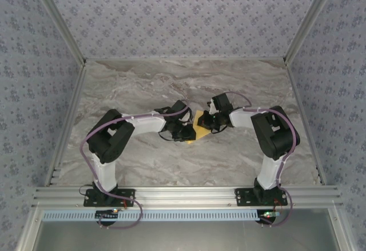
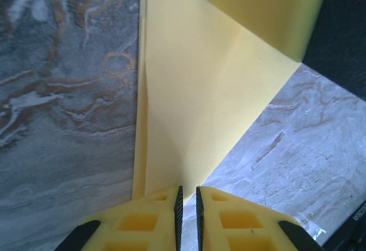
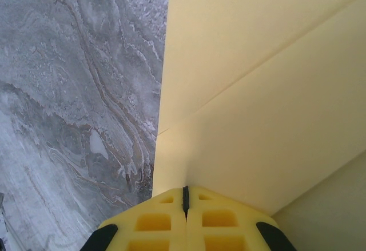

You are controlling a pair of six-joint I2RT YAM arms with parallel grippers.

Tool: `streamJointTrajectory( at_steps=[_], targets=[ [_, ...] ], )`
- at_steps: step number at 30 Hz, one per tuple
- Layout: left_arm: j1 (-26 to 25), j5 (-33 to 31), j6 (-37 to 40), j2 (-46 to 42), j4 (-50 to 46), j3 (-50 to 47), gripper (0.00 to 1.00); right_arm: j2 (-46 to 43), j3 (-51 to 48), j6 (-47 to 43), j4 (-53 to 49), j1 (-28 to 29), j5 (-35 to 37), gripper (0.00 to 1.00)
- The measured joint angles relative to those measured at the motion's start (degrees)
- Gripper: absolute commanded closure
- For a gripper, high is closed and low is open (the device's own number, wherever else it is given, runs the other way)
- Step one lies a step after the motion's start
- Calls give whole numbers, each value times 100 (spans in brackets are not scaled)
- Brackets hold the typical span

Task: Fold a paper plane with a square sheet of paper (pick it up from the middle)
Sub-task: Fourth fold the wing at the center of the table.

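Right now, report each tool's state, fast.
Left tool: part open, closing on the thin yellow folded square sheet of paper.
Right tool: closed, tips at that paper; hold cannot be told.

No text, label, brand or number is legible. Left wrist view, 4 o'clock edge: faint white marks on a dark part point(image 2: 360, 216), too small to read.
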Motion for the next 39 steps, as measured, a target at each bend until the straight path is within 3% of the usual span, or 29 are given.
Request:
streamJointTrajectory(
  at_steps=[15,39],
  targets=[
    [57,-109,85,0,-79,17,83,44,68,-2,-42,0,0,100],
    [767,730,-289,-553,1132,-1333,88,144,251,-131,-247,20,7,100]
  ],
)
